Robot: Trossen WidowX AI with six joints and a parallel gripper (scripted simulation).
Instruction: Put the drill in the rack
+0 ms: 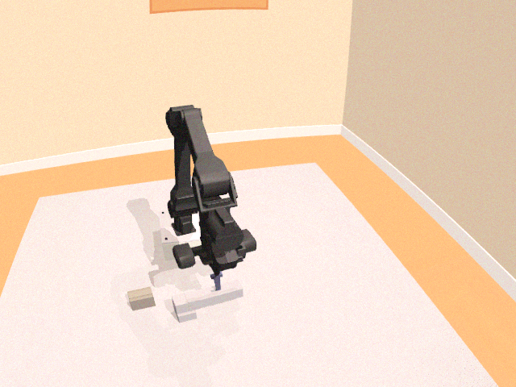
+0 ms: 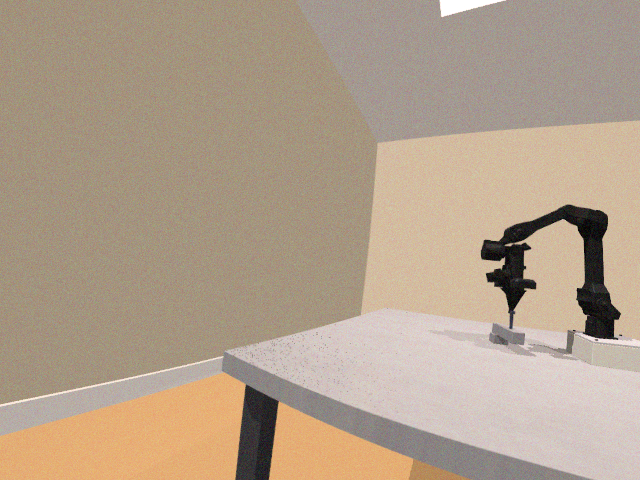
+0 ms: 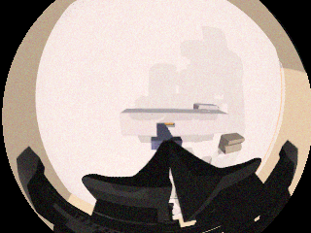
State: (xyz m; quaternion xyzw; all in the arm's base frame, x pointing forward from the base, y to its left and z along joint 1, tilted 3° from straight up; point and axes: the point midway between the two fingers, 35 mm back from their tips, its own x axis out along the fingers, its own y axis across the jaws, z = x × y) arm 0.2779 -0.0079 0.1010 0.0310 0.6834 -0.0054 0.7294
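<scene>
A dark blue T-shaped piece (image 1: 217,283) (image 2: 511,321) (image 3: 163,131), probably the key, stands upright in a long pale block (image 1: 216,298) (image 2: 511,335) (image 3: 138,124). A small yellow-orange mark (image 3: 169,124) shows beside it on the block in the wrist view. My gripper (image 1: 216,272) (image 2: 511,311) (image 3: 168,142) is shut and empty, pointing down, with its tips at the top of the blue piece; contact is unclear. A small tan grooved block (image 1: 141,300) (image 3: 230,143), possibly the rack, lies apart from the pale block. I cannot make out the drill clearly.
A low grey piece (image 1: 187,317) (image 3: 205,106) lies at one end of the pale block. The arm's white base (image 2: 612,353) stands behind the pale block. The table's edge (image 2: 361,408) runs across the front in the exterior view.
</scene>
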